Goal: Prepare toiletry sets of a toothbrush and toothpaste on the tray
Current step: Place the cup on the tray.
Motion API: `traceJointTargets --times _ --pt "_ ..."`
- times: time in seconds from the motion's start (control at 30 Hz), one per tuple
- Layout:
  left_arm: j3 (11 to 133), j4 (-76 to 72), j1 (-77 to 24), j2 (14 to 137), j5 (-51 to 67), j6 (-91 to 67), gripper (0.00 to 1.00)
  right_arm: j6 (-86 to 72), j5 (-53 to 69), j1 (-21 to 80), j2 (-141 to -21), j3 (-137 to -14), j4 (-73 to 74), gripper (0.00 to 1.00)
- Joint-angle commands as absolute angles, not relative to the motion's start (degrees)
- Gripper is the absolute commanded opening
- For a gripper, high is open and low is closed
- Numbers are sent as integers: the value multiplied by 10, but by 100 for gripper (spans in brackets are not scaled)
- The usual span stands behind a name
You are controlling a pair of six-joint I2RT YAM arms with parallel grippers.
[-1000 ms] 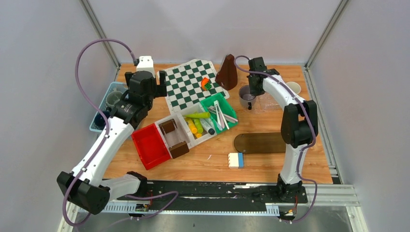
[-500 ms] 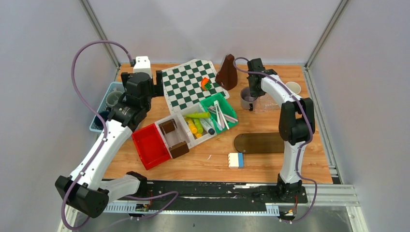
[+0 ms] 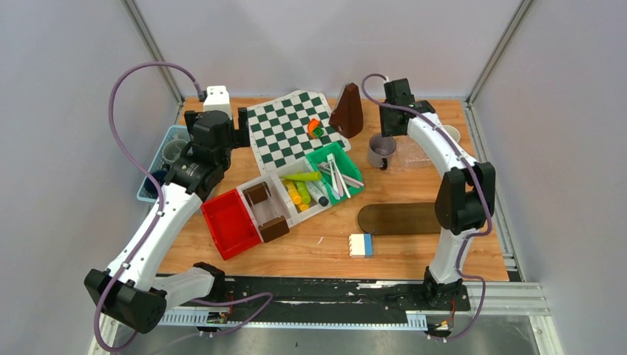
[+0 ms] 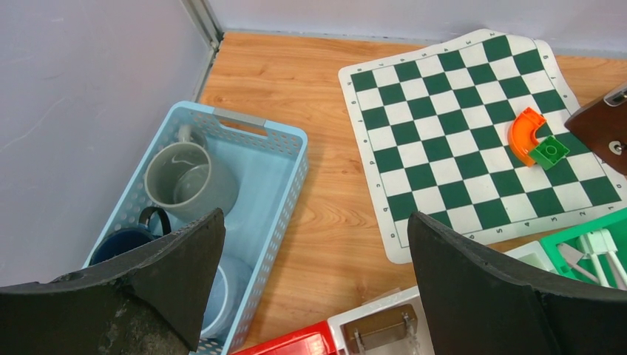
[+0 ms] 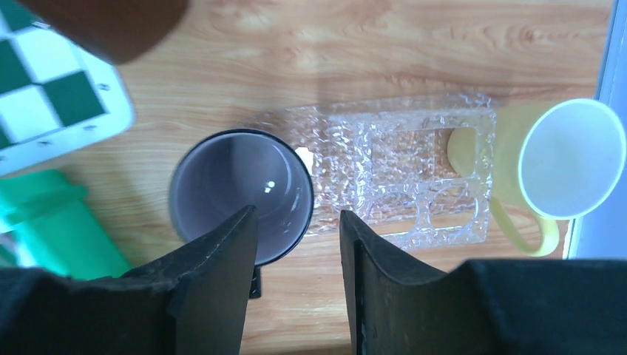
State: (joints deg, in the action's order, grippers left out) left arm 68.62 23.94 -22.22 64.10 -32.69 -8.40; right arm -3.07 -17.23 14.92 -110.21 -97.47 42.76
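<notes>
A grey mug (image 5: pixel 240 196), empty, stands at the left edge of the clear plastic tray (image 5: pixel 403 177); it also shows in the top view (image 3: pixel 381 150). A pale yellow mug (image 5: pixel 569 159) stands at the tray's right end. My right gripper (image 5: pixel 296 244) is open and empty above the grey mug's near rim. My left gripper (image 4: pixel 314 251) is wide open and empty beside a light blue basket (image 4: pixel 266 192) holding a grey-green mug (image 4: pixel 188 181), a dark blue mug (image 4: pixel 129 240) and a light blue mug (image 4: pixel 214 303). Whitish toothbrushes (image 3: pixel 336 174) lie in a green bin, yellow and green tubes (image 3: pixel 299 188) in a white bin.
A chessboard mat (image 3: pixel 288 126) with an orange and a green piece lies at the back. A brown cone-shaped object (image 3: pixel 347 111) stands near the grey mug. A red bin (image 3: pixel 231 222), brown blocks (image 3: pixel 259 196), a dark oval board (image 3: pixel 395 218) and a white-blue block (image 3: pixel 361 245) lie nearer.
My right gripper has risen and drawn back from the grey mug, which stays at the tray's edge. My left arm shifted slightly left and then held still.
</notes>
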Motion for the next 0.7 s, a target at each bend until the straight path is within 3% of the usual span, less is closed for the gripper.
traceJointTargets --times 0.0,0.37,0.67 --pt "684 214 -217 634 -334 -77 100 -41 -111 160 -1024 -976 402 46" --pt "684 216 -216 634 -331 -79 100 -88 5 168 -1057 -947 369 46" --pt "684 216 -215 635 -327 -80 100 -83 -22 169 -1115 -949 364 39"
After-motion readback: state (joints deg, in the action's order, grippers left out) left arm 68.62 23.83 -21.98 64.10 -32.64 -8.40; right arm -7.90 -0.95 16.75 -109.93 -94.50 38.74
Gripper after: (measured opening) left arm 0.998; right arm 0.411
